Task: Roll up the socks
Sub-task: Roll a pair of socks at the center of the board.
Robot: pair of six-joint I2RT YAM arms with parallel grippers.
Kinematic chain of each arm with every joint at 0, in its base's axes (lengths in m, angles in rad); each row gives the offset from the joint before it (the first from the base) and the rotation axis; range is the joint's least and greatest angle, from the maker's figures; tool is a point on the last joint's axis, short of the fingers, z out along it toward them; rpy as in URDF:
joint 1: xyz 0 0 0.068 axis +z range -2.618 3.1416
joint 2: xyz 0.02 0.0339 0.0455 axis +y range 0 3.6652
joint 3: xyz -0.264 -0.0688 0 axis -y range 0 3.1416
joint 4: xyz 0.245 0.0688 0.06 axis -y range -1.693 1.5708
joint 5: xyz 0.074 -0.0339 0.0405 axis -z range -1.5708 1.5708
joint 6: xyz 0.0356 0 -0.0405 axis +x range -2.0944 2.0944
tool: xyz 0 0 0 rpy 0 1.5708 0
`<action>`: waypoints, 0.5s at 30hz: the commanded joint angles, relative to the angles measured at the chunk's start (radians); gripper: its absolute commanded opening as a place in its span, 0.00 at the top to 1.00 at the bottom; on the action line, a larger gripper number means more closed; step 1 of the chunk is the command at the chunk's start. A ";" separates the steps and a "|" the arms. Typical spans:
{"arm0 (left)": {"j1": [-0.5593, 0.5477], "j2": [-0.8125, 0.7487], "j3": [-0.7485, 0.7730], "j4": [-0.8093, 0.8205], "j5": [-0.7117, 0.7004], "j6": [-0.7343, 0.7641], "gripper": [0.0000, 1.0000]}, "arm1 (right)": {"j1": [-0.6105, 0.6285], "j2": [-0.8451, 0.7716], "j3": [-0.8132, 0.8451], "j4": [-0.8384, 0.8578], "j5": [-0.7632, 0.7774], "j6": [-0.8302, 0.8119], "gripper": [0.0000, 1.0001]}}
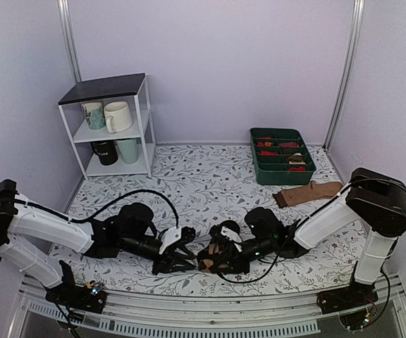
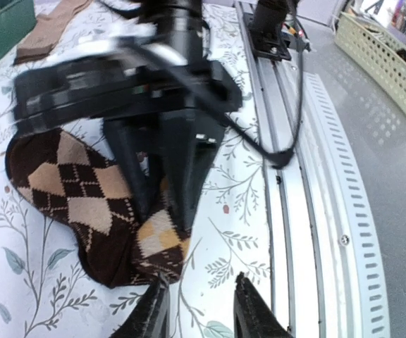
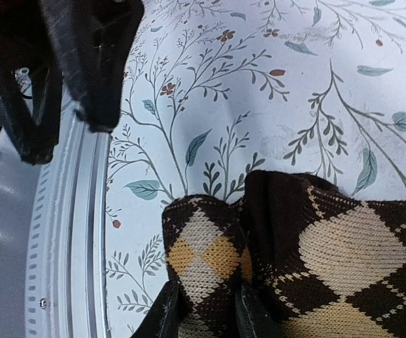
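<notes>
Brown argyle socks lie on the flowered table. The right claw is clenched on their folded edge, with the knit pinched between narrow jaws. Facing it, the left claw stands partly open, holds nothing, and is near the fabric. From above, the right claw hides much of the socks.
</notes>
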 commanded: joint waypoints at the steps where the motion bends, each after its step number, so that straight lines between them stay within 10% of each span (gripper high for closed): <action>1: -0.048 0.008 -0.030 0.101 -0.060 0.117 0.65 | -0.026 0.086 0.017 -0.262 -0.131 0.079 0.79; 15: -0.094 0.208 0.017 0.217 -0.185 0.182 0.55 | -0.031 0.134 0.058 -0.352 -0.168 0.076 0.79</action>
